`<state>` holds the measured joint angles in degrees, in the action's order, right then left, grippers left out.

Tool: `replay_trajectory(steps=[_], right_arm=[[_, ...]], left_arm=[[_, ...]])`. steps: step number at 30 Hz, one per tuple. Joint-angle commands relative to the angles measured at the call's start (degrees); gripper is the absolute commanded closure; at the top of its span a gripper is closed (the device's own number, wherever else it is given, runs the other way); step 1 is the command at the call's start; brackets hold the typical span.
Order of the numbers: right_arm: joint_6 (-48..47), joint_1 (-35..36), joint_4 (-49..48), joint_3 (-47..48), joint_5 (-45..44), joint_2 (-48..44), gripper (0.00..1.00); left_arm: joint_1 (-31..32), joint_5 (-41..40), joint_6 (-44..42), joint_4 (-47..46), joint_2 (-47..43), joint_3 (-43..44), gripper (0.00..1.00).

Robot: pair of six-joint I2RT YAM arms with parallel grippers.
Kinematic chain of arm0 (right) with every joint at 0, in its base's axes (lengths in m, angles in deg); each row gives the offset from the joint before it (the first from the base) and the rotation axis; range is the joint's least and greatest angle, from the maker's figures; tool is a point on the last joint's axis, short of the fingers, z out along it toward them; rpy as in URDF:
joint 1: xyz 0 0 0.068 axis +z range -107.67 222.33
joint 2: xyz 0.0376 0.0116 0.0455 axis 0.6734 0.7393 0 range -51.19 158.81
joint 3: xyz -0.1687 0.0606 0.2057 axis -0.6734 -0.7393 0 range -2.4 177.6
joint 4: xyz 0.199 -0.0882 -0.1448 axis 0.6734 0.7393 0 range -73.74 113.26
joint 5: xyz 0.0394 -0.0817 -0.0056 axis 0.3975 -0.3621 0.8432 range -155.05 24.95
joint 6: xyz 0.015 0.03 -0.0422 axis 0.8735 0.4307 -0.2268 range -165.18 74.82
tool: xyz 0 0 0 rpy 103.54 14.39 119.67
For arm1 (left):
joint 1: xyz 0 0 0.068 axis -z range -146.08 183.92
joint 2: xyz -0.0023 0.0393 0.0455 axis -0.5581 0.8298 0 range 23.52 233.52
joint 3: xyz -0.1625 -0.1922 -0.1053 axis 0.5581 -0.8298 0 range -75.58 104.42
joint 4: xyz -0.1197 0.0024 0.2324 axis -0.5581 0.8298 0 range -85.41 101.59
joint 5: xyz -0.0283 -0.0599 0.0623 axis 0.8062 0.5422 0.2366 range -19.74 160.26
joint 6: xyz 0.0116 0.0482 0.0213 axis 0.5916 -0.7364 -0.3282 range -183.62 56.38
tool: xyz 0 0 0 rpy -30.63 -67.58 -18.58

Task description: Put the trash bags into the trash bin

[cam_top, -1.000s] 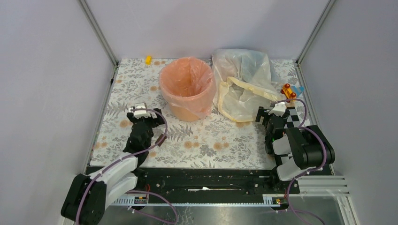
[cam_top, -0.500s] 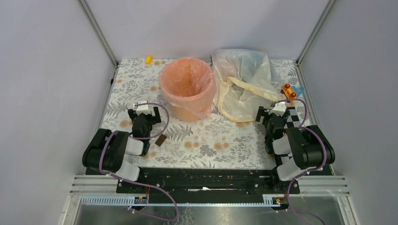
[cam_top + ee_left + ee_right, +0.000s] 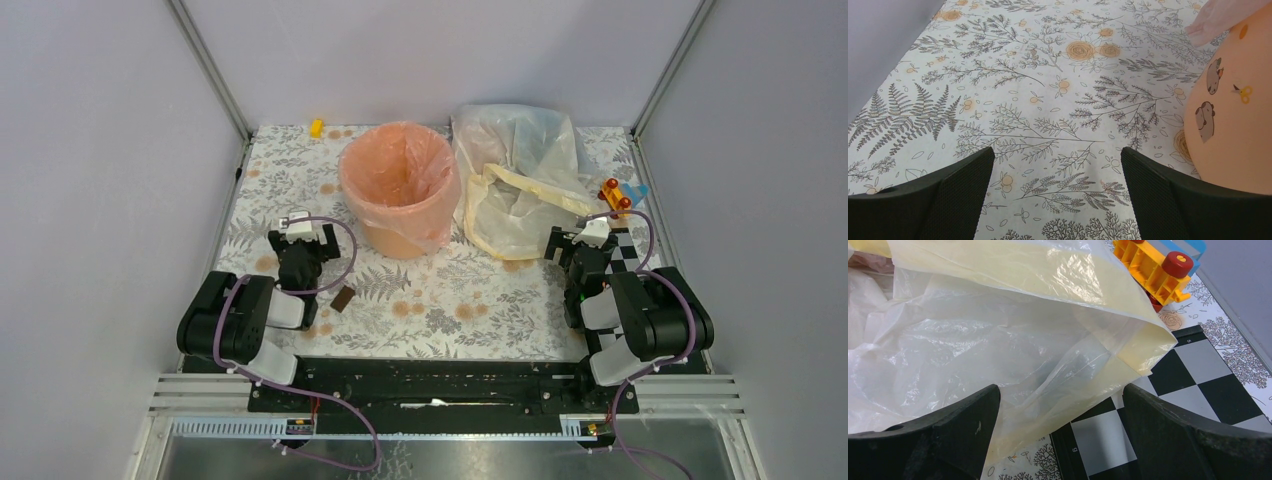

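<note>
The peach-orange trash bin (image 3: 402,215) stands upright at the back middle of the table. The pale-pink trash bag (image 3: 395,170) lines its inside and folds over its rim. In the left wrist view the bin's printed side (image 3: 1233,115) fills the right edge, with a bit of pink film (image 3: 1215,17) above it. My left gripper (image 3: 303,235) is open and empty, low over the table left of the bin; it also shows in the left wrist view (image 3: 1057,162). My right gripper (image 3: 580,240) is open and empty at the near edge of the cream-yellow bag (image 3: 1013,270); it also shows in the right wrist view (image 3: 1062,400).
A cream-yellow bag (image 3: 520,215) and a clear whitish bag (image 3: 520,135) lie right of the bin. An orange toy with red wheels (image 3: 620,195) and a checkerboard (image 3: 628,250) sit at the right edge. A small yellow piece (image 3: 316,127) lies at the back left. A small brown piece (image 3: 343,298) lies near the left arm.
My left arm has folded back toward its base and its gripper has moved a little up the table. The right arm, the bin and the bags have not moved.
</note>
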<state>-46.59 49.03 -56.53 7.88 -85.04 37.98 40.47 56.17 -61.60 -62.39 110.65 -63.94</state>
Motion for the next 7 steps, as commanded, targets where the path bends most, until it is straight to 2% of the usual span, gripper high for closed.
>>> replay_trajectory(steps=[1,7], right_arm=[[0.27,-0.21,-3.58,1.22,-0.93,0.13,0.0],[0.27,-0.22,-3.57,1.27,-0.93,0.09,0.0]], left_arm=[[-0.31,1.17,0.71,-3.73,-0.04,1.36,0.01],[-2.42,5.35,1.36,-1.37,-0.08,2.44,0.01]])
